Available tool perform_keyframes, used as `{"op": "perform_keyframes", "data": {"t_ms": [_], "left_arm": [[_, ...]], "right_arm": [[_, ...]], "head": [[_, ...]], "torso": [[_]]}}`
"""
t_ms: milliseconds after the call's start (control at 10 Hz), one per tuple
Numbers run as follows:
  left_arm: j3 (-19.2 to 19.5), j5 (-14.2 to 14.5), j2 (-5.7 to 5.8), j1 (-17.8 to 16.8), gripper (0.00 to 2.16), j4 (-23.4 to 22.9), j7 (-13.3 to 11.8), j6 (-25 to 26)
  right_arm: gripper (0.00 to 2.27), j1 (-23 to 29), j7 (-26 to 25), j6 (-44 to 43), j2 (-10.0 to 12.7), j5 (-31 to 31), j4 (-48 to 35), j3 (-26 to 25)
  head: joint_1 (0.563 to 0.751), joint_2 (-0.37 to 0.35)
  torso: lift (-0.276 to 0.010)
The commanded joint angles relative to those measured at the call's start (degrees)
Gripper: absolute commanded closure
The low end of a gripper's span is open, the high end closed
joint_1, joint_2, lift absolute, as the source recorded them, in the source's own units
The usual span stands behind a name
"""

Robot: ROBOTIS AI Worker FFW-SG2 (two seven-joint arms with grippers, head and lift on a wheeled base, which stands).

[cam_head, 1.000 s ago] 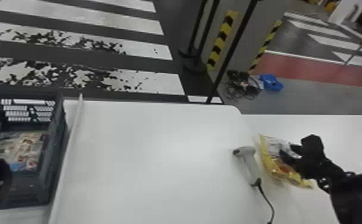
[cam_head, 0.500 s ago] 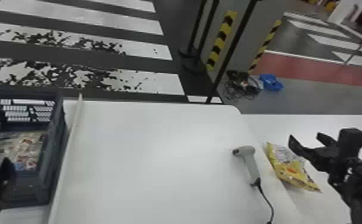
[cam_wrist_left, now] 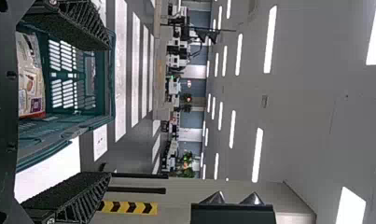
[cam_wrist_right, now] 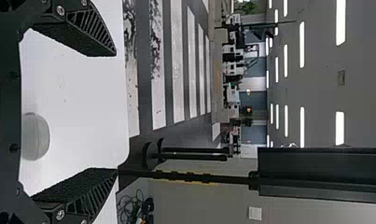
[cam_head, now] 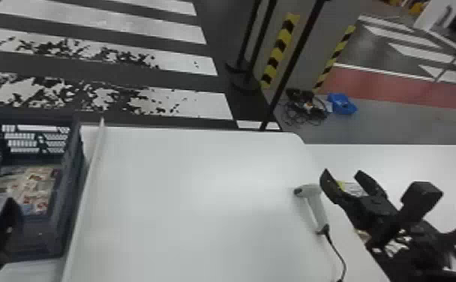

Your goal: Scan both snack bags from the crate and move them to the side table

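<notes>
One snack bag (cam_head: 354,189) lies at the right of the head view, partly hidden by the right arm, apparently on the side table (cam_head: 439,161); contact with its surface cannot be verified. Further packaged goods (cam_head: 32,183) lie in the crate (cam_head: 71,187), left of frame; the number of bags there cannot be confirmed. Assessment: the first bag appears delivered, and the second remains to be scanned and moved.

The next move calls for a gripper to enter the crate, close on a bag and lift it clear of the walls; the left is better placed. The scanner (cam_head: 315,206), lying on the white table (cam_head: 201,202) right of centre, is then required. Risk noted: the right fingers could knock it if lowered carelessly.

Right arm: enters from the lower right, its gripper (cam_head: 343,172) directed to the upper left of frame, beside the scanner's head. Fingers wide apart, nothing held. Left arm: at the lower left corner, by the crate's near side. Left gripper (cam_wrist_left: 108,111): fingers well spread, empty, with the crate visible beyond them.
</notes>
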Motion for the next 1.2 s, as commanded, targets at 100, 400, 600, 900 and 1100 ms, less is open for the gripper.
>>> {"op": "perform_keyframes", "data": {"t_ms": [100, 400, 600, 900, 1100], "left_arm": [[-0.05, -0.98, -0.03, 0.47, 0.03, -0.58, 0.97, 0.00], [-0.05, -0.98, -0.55, 0.91, 0.03, -0.58, 1.05, 0.00], [-0.05, -1.42, -1.34, 1.35, 0.03, -1.11, 1.32, 0.00], [1.18, -1.94, -1.61, 1.96, 0.05, -10.34, 2.81, 21.27], [3.37, -1.42, -1.87, -0.50, 0.09, -14.30, 2.63, 30.23]], "right_arm": [[0.12, 2.73, 0.00, -5.84, 5.25, 0.07, -3.91, 4.72], [0.12, 4.23, 0.27, -11.81, 8.77, 2.62, -4.88, 11.04], [0.12, 5.37, 0.18, -16.21, 10.70, 4.90, -4.62, 15.26], [0.12, 5.55, -0.09, -19.37, 11.32, 6.13, -2.77, 17.72], [0.12, 6.51, 1.41, -19.72, 10.97, 2.79, -2.86, 17.37]], "head": [[0.695, -0.299], [0.695, -0.221], [0.695, -0.161], [0.695, -0.099], [0.695, -0.095]], "torso": [[-0.095], [-0.095], [-0.095], [-0.095], [-0.095]]}}
